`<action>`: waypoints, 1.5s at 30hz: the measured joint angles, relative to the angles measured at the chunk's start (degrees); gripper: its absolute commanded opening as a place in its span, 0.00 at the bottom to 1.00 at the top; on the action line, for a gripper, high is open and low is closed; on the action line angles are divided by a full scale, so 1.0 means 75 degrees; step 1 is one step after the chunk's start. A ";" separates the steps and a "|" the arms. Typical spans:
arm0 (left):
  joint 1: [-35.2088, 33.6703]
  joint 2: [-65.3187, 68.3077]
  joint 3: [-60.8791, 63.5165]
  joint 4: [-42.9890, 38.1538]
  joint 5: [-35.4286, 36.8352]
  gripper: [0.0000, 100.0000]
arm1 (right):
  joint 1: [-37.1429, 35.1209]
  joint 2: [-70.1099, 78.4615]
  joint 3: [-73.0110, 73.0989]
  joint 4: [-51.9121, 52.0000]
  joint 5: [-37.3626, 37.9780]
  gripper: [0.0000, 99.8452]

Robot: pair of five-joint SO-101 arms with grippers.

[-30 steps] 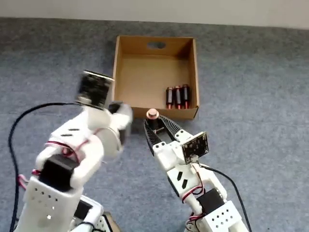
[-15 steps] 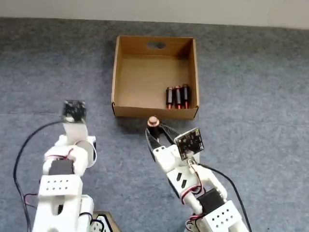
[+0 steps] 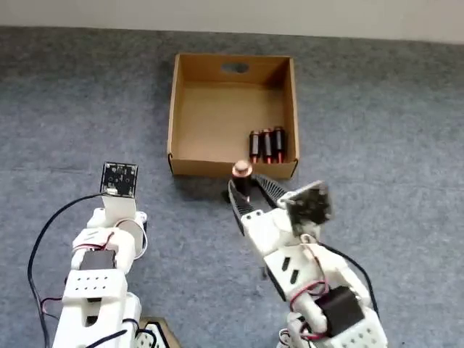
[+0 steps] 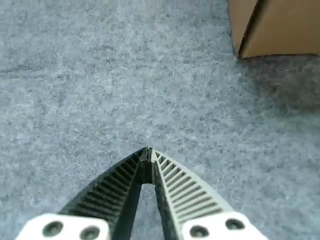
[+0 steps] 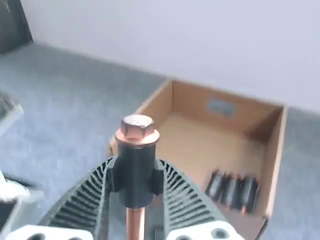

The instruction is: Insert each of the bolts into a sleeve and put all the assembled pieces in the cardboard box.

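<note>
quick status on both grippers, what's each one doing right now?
Left gripper: closed, empty.
Right gripper: closed on a sleeved bolt.

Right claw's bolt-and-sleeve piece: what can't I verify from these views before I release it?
- Bolt tip: in the right wrist view the shank runs off the picture's edge beyond the sleeve.
- Clearance over the cardboard box front wall: the high view looks down, so height can't be judged.
- Three assembled pieces in the box: too small to tell how deep their bolts sit.
</note>
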 measured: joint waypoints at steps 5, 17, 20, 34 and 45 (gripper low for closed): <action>0.0000 0.0000 0.0000 0.0000 0.0000 0.01 | 0.0000 0.0434 -0.1723 0.0000 0.0000 0.01; 0.0000 0.0000 0.0000 0.0000 0.0000 0.01 | 0.0422 0.4712 -0.3329 0.0000 0.0000 0.01; 0.0000 0.0000 0.0000 0.0000 0.0000 0.01 | 0.0785 0.6072 -0.3974 0.0012 0.0000 0.01; 0.0000 0.0000 0.0000 0.0000 0.0000 0.01 | 0.1594 1.2648 -1.0221 0.3305 -0.0774 0.01; 0.0000 0.0000 0.0000 0.0000 0.0000 0.01 | 0.1747 1.6610 -1.3960 0.3915 -0.2040 0.01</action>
